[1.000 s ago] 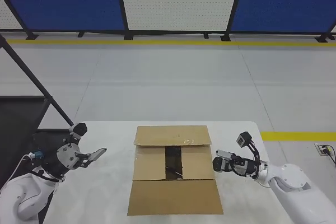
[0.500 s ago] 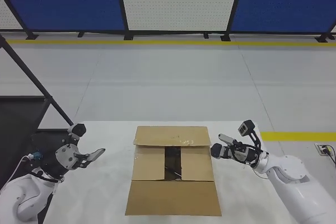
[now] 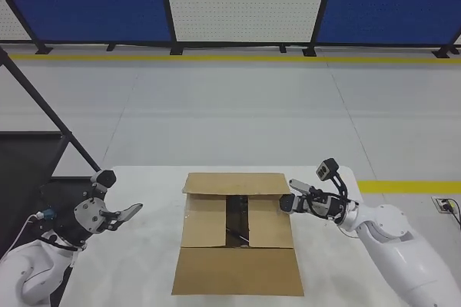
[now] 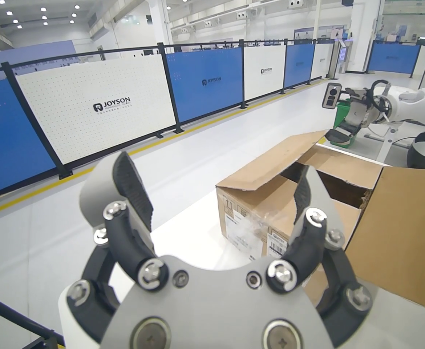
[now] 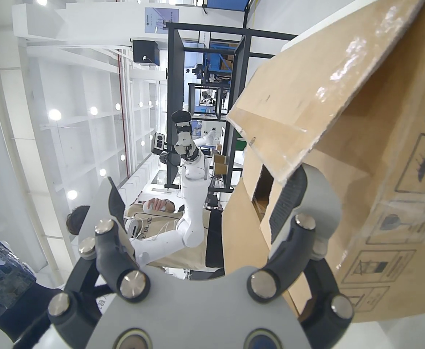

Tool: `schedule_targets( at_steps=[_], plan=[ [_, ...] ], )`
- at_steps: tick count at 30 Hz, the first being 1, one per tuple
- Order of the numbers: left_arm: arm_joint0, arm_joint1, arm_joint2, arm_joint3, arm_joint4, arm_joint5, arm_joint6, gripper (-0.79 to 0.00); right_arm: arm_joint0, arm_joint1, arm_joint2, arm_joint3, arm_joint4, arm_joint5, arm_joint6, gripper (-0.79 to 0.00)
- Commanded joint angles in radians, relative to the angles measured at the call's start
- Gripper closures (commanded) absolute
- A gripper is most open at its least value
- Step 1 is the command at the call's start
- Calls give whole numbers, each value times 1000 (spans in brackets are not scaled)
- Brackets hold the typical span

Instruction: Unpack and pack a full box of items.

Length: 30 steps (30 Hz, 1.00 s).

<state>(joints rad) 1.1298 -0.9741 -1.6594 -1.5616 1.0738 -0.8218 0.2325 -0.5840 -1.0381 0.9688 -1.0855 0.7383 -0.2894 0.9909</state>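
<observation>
A cardboard box (image 3: 270, 224) stands mid-table with its far flap (image 3: 236, 184) leaning inward over it and its near flap (image 3: 238, 270) folded outward. Its two inner flaps leave a dark gap (image 3: 237, 222) between them; what is inside is hidden. My right gripper (image 3: 286, 201) is open at the box's far right corner. In the right wrist view the right gripper (image 5: 201, 197) has one finger (image 5: 292, 190) just under the raised flap's corner (image 5: 288, 161). My left gripper (image 3: 127, 214) hangs open over the table, well left of the box. The left wrist view looks past the open left gripper (image 4: 218, 187) at the box (image 4: 256, 201).
The white table (image 3: 138, 261) has bare room on both sides of the box. A black metal frame (image 3: 31, 146) stands beside the table's left end. Blue and white fence panels (image 3: 246, 19) close off the floor beyond.
My right gripper has risen and shifted slightly sideways, up to the box's far right corner. The left arm has barely shifted.
</observation>
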Motion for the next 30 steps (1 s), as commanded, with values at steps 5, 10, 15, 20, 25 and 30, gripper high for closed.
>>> schedule_targets(
  at_steps=[5, 10, 15, 20, 25, 30],
  plan=[
    [11, 2, -14, 2, -6, 1, 10, -785, 60, -34, -32, 35, 6, -12, -66, -785],
    [23, 4, -26, 4, -9, 5, 19, -785, 117, -66, -55, 81, 41, -38, -66, -785],
    [35, 5, -43, 9, -13, 11, 32, -785, 179, -100, -88, 144, 32, -52, -109, -785],
    [44, 6, -49, 9, -18, 16, 38, -785, 247, -142, -135, 229, -7, -26, -221, -785],
    [49, 6, -49, 12, -21, 21, 42, -785, 293, -185, -169, 315, -15, -29, -302, -785],
    [49, 6, -47, 17, -24, 21, 41, -785, 318, -216, -185, 385, -6, -19, -343, -785]
  ],
)
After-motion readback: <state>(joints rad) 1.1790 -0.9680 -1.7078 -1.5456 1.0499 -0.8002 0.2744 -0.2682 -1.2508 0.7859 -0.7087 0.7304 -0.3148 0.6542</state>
